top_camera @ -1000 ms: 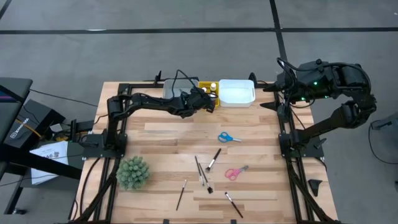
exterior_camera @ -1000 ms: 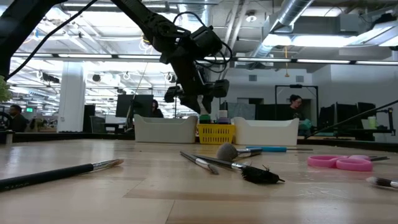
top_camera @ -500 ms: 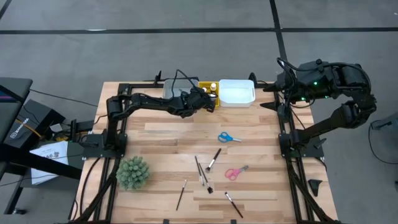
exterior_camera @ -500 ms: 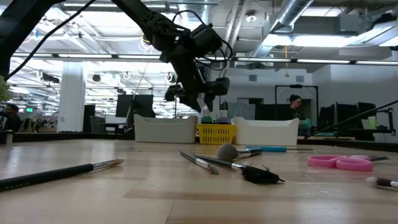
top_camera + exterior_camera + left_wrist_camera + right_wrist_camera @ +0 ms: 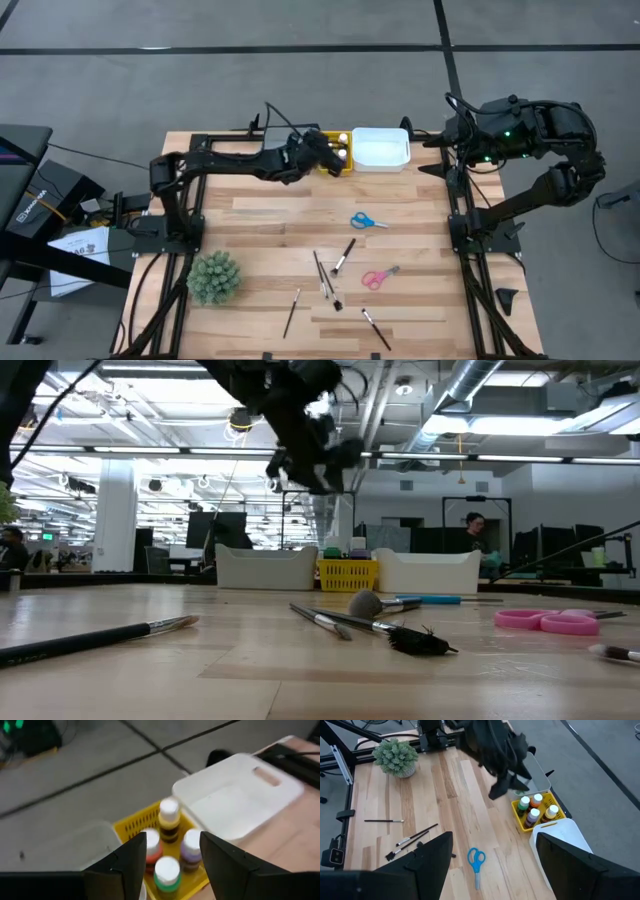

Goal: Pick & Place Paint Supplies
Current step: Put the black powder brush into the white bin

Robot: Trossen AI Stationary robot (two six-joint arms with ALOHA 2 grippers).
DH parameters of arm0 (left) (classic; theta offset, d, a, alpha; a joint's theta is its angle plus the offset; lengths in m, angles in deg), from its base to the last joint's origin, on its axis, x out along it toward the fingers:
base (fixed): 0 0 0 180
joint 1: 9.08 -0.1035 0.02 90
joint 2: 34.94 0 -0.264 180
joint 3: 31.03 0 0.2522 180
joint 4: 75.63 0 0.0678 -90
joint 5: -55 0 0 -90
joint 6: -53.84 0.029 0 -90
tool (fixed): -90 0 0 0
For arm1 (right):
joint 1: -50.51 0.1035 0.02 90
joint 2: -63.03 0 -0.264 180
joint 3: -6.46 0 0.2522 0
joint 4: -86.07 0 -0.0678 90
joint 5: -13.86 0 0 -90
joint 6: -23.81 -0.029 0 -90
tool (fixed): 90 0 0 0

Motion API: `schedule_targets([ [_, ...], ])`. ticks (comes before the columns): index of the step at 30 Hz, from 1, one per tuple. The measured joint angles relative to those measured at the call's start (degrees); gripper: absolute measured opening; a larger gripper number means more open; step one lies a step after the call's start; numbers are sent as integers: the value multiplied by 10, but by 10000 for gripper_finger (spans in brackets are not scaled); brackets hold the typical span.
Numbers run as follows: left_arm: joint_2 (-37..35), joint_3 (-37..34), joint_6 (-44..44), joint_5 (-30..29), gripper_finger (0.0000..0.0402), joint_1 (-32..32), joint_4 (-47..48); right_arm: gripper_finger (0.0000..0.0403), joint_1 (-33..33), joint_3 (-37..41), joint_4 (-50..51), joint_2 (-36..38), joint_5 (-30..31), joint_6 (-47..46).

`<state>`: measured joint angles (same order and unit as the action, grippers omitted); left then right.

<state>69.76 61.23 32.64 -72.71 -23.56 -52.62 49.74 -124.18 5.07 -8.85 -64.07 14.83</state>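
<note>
From my station I note the left gripper (image 5: 338, 160) raised over the far edge of the tabletop (image 5: 260, 225), just above the yellow basket (image 5: 134, 824), its fingers (image 5: 222, 860) apart with nothing between them. Four paint bottles stand upright in that basket: one with an orange body (image 5: 151, 846), one green (image 5: 167, 874), one purple (image 5: 190, 849) and one dark yellow (image 5: 169, 819). The basket sits between a grey tray (image 5: 538, 774) on its left and a white tray (image 5: 380, 148) on its right. The right gripper (image 5: 492, 857) is held high over the far right part of the tabletop, fingers spread wide and holding nothing. Out on the tabletop lie blue-handled scissors (image 5: 369, 221) right of centre and pink-handled scissors (image 5: 379, 277) nearer, well apart from the basket. Several thin brushes (image 5: 325, 275) lie scattered across the near middle, one (image 5: 291, 312) further left and one (image 5: 376, 329) close to the near edge. A spiky green plant ball (image 5: 215, 277) stands at the near left. A person (image 5: 475, 530) shows in the room behind.
</note>
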Motion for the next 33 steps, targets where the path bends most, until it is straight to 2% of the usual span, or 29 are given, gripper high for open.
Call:
schedule_targets([
  [3,-31,0,59,33,175,0,-1,283,0,0,0,-1,0,4],
  [7,-69,0,107,123,177,0,0,283,0,0,-1,-3,8,4],
  [9,-88,0,131,198,177,0,0,283,0,0,-2,-6,15,-3],
  [13,-132,-20,151,419,172,0,3,283,0,0,-2,-13,15,-16],
  [15,-160,-43,149,495,168,5,3,283,0,0,0,-17,15,-25],
  [16,-173,-55,148,515,165,10,4,283,0,0,1,-20,15,-29],
  [22,-269,-145,147,519,148,52,-11,283,0,0,5,-38,15,-43],
  [28,-340,-210,133,436,140,94,-47,283,0,0,19,-54,15,-43],
  [33,-371,-227,133,381,140,112,-53,283,0,0,22,-60,15,-45],
])
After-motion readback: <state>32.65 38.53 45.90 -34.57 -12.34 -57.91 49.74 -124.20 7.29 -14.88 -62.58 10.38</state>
